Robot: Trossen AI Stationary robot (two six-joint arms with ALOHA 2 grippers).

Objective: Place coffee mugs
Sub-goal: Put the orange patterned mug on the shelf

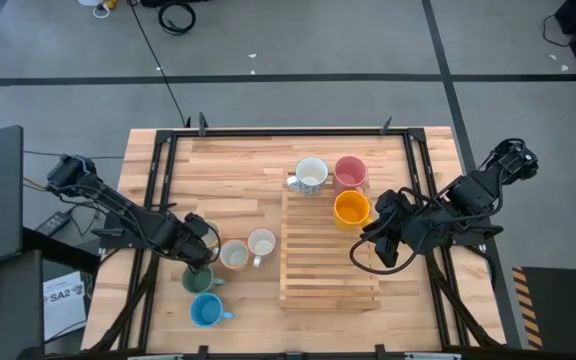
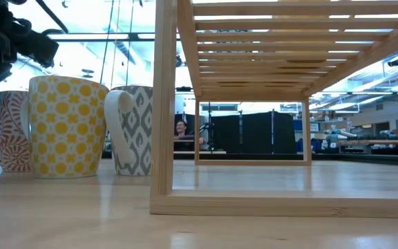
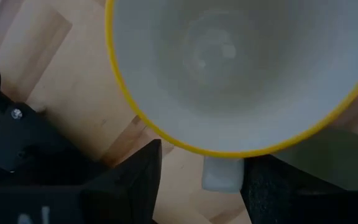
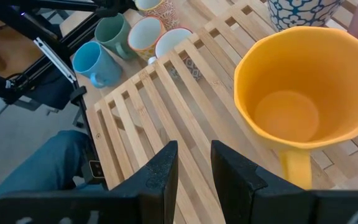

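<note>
Several coffee mugs stand on the table left of the wooden slat rack (image 1: 328, 270): a yellow-dotted one (image 1: 233, 255), a grey-patterned one (image 1: 261, 243), a green one (image 1: 200, 280) and a blue one (image 1: 206, 312). A red-patterned mug (image 2: 12, 131) shows in the low view. On the rack's far end stand a blue-patterned white mug (image 1: 311, 176), a pink one (image 1: 350, 172) and an orange one (image 1: 352, 209). My left gripper (image 3: 202, 160) points down, open, its fingers on either side of the yellow-rimmed mug's handle (image 3: 221, 174). My right gripper (image 4: 194, 155) hangs over the rack, slightly open, with nothing in it.
The rack (image 2: 164, 104) is a raised slatted shelf with open space beneath. Dark frame rails (image 1: 158, 200) run along the table's left and right sides. The green mug (image 3: 328, 162) stands close beside my left gripper. A person's leg (image 4: 36, 168) shows beyond the table's near edge.
</note>
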